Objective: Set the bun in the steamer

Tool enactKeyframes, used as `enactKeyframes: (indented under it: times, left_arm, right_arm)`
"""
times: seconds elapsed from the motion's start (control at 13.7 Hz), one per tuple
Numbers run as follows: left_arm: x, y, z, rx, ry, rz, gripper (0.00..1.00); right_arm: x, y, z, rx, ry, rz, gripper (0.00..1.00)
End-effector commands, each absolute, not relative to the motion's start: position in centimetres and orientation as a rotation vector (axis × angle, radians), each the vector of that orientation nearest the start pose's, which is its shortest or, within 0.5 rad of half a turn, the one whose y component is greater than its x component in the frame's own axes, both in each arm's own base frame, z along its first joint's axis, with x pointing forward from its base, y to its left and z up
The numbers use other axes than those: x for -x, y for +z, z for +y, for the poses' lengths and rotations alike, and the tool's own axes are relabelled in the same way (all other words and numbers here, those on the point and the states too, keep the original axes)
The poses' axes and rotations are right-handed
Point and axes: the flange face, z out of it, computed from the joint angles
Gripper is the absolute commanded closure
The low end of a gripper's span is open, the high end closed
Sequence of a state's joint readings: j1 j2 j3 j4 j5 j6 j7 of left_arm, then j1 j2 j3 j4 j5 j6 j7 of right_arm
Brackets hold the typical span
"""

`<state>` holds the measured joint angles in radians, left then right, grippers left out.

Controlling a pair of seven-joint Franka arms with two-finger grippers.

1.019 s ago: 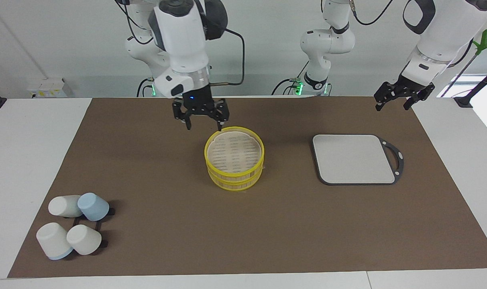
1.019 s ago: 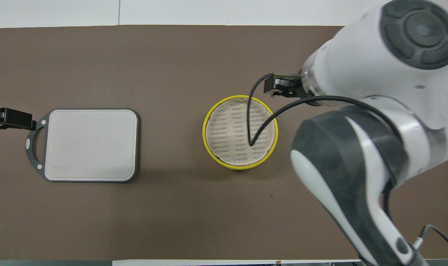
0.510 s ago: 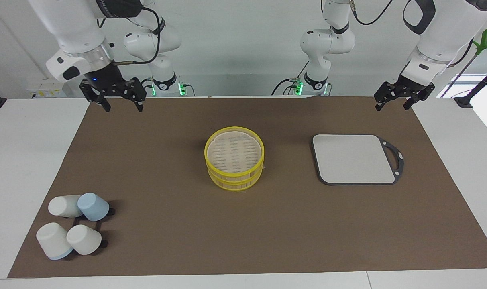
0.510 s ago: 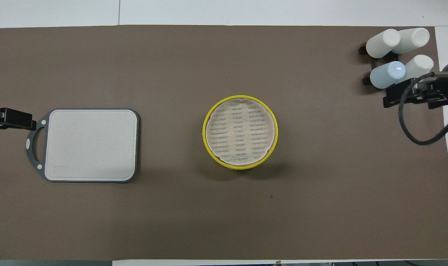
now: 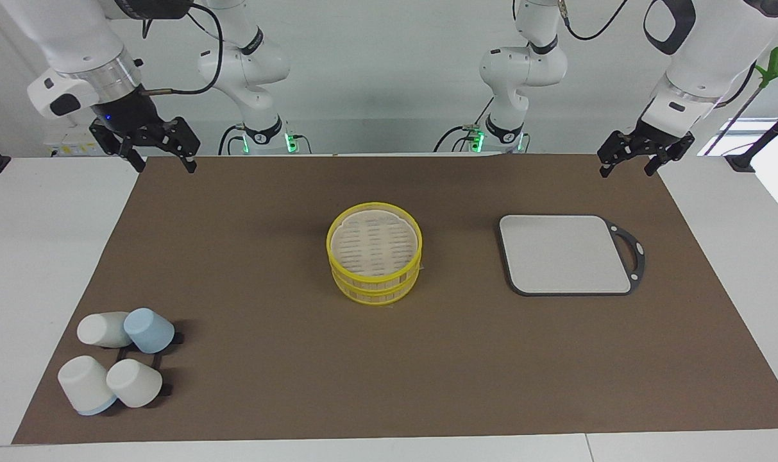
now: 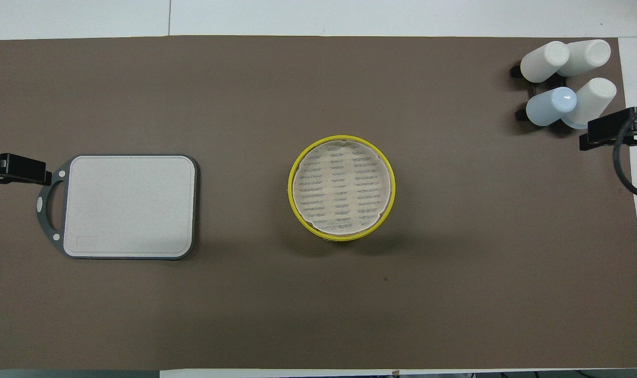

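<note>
light: bright, even, from above
shadows: soft, beside the round yellow-rimmed steamer basket [image 5: 374, 253]
focus: sharp throughout

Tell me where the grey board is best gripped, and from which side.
Grip the grey board by its black loop handle, at the left arm's end, from above. The board lies flat, its edges giving little hold; the open loop admits a finger. The left end effector hovers open nearby; the right end effector is still drawing back to its own end.
</note>
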<state>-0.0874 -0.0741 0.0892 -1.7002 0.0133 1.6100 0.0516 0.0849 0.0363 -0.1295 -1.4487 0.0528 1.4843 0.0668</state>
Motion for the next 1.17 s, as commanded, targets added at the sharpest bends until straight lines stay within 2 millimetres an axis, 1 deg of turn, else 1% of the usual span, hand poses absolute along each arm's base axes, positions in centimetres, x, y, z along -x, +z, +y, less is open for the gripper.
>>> enactKeyframes:
  times: [0.0, 0.07, 0.15, 0.36, 0.44, 0.58, 0.73, 0.8, 0.95, 1.09]
  left_arm:
    - [-52.9, 60.8, 0.6, 3.144, 0.024, 0.076, 0.0]
    - [-53.0, 60.8, 0.6, 3.142, 0.022, 0.076, 0.0]
    - [-53.0, 60.8, 0.6, 3.144, 0.022, 0.076, 0.0]
    - [-52.9, 60.8, 0.6, 3.144, 0.024, 0.076, 0.0]
    - [-53.0, 60.8, 0.6, 3.142, 0.022, 0.076, 0.0]
    - [-53.0, 60.8, 0.6, 3.142, 0.022, 0.076, 0.0]
    - [-53.0, 60.8, 0.6, 3.142, 0.022, 0.076, 0.0]
    - [-53.0, 60.8, 0.6, 3.144, 0.022, 0.076, 0.0]
    - [-52.9, 60.8, 0.6, 3.144, 0.024, 0.076, 0.0]
    - [-53.0, 60.8, 0.6, 3.142, 0.022, 0.076, 0.0]
  right_arm:
    - [-55.2, 65.7, -1.8, 3.116, -0.009, 0.126, 0.0]
    - [-55.2, 65.4, -1.9, 3.159, 0.014, 0.119, 0.0]
    - [-55.4, 66.4, -1.8, 3.184, -0.015, 0.108, 0.0]
    - [-55.6, 67.0, -0.3, 3.174, -0.04, 0.064, 0.0]
    - [-55.6, 67.1, -0.6, 3.167, -0.052, 0.077, 0.0]
    - [-55.6, 66.9, -0.2, 3.15, -0.046, 0.071, 0.0]
    - [-55.5, 66.8, -0.4, 3.145, -0.02, 0.08, 0.0]
    - [-55.5, 66.7, -1.4, 3.134, 0.002, 0.11, 0.0]
    - [-55.8, 67.2, -1.4, 3.141, -0.051, 0.105, 0.0]
    - [-55.7, 67.2, -1.3, 3.141, -0.049, 0.1, 0.0]
